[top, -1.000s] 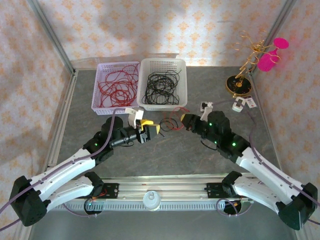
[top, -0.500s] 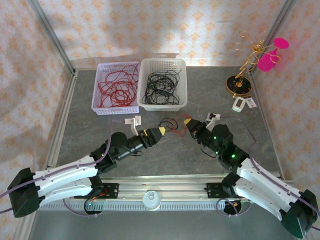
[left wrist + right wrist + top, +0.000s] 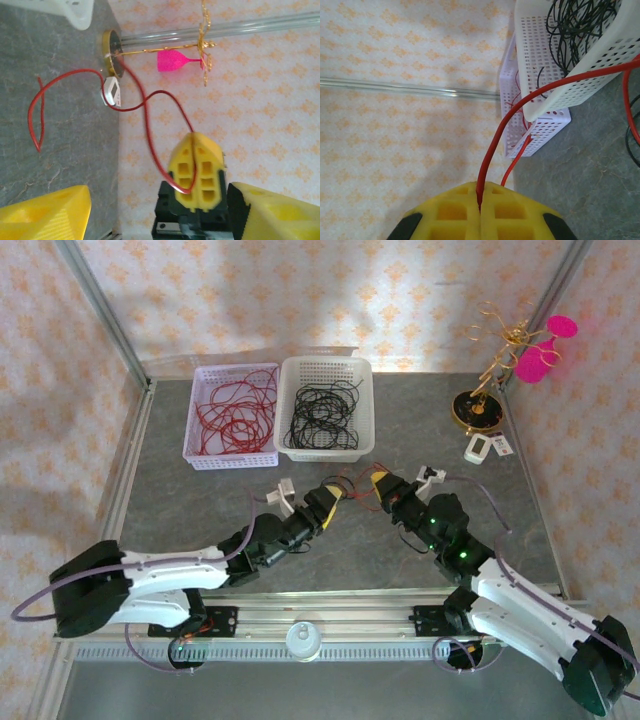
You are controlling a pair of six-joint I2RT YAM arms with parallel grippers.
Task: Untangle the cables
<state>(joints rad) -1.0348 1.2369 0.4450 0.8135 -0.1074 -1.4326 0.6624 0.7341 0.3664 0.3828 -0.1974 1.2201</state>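
We take this for a robotics lab cell: wallpaper panels (image 3: pixel 330 300) in a metal frame (image 3: pixel 98 302), two robot arms (image 3: pixel 170 568) bolted to a rail (image 3: pixel 330 608) at the table's (image 3: pixel 185 502) near edge.

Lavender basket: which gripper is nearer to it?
Left. The left gripper is in front of the white basket, diagonally off the lavender basket's near right corner; the right gripper is farther right, by the white basket's right corner.

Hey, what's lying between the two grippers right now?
Loose red and black cables, seen in the top view; one red cable runs into the shut right gripper.
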